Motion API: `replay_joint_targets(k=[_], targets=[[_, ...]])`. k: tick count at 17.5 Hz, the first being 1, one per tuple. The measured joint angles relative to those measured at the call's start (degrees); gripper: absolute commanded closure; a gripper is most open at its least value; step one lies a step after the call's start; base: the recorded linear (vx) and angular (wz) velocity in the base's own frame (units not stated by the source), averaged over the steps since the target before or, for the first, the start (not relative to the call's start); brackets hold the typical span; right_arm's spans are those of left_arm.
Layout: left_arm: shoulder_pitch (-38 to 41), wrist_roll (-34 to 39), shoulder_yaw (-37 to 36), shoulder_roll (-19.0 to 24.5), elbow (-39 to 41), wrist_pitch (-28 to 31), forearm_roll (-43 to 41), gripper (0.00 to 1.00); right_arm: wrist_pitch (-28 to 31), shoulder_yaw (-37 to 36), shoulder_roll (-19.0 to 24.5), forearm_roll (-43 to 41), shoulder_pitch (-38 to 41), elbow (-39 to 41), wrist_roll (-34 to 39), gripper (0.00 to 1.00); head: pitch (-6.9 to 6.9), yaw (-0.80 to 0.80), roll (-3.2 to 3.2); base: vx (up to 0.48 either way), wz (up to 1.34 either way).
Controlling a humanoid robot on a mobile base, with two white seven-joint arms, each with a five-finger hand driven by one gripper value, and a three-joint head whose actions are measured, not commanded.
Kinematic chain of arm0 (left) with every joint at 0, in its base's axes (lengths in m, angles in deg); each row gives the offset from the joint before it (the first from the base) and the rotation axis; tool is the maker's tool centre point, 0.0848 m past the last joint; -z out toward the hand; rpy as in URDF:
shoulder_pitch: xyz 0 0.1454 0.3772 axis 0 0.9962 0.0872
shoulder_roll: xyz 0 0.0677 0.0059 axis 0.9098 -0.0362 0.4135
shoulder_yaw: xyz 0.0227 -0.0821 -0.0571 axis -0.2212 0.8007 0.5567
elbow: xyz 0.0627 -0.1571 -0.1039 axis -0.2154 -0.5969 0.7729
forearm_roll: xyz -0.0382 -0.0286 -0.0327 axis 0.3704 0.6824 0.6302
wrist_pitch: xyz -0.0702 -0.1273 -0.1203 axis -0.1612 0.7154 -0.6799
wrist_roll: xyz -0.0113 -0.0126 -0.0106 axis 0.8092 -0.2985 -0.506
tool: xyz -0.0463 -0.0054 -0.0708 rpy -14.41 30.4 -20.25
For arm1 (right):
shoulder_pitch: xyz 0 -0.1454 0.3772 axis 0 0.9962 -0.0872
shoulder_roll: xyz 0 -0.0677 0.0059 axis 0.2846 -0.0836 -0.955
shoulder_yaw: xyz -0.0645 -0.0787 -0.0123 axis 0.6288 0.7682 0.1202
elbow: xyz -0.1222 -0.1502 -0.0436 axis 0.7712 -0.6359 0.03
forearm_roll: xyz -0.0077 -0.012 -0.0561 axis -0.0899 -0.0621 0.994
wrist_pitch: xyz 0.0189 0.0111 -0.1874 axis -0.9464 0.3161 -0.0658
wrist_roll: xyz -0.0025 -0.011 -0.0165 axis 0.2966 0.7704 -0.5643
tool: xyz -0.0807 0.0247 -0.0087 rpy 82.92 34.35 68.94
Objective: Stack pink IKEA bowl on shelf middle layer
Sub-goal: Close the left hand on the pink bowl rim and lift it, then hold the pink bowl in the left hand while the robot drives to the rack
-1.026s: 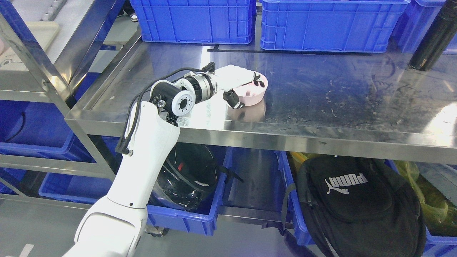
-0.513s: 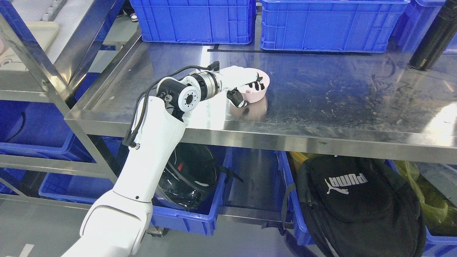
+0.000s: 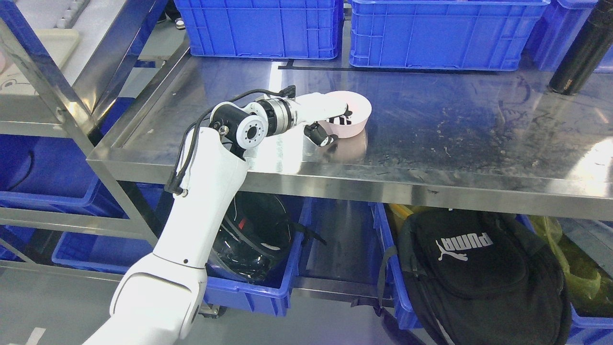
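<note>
A pink bowl (image 3: 355, 115) stands on the steel shelf layer (image 3: 431, 139), with its pink reflection under it. My left hand (image 3: 330, 125) grips its near-left rim: the fingers (image 3: 341, 116) reach inside the bowl and the thumb (image 3: 320, 136) presses on the outer wall. The white left arm rises from the lower left and bends at the elbow over the shelf's front edge. The right arm does not show.
Two blue crates (image 3: 261, 26) (image 3: 443, 31) stand along the back of the shelf layer. A black bottle (image 3: 579, 50) leans at the far right. Below, blue bins hold a helmet (image 3: 254, 235) and a black backpack (image 3: 479, 273). A second steel rack (image 3: 52, 81) stands to the left.
My left hand has closed on the pink bowl, and the bowl now sits slightly further right. The elbow has barely moved.
</note>
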Motion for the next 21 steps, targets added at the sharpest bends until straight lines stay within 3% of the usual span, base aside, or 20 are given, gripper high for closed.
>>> replay_joint_targets(k=[7,15,21], targets=[[0.28,-1.57,6.18,-0.23,3.48,-8.08,3.64,1.0,0.0,0.0,0.0,0.0,0.0,0.0,0.0,0.0,0.0,0.0,0.0,0.0,0.0],[6.29,-2.28,10.27,-0.35,11.37,-25.22,10.85,1.0,0.0,0.0,0.0,0.0,0.0,0.0,0.0,0.0,0.0,0.0,0.0,0.003,0.03],[11.07,-1.8,11.82,-0.38,15.38,-27.8,13.78,1.0,0.0,0.0,0.0,0.0,0.0,0.0,-0.02,0.0,0.0,0.0,0.0,-0.032,0.48]])
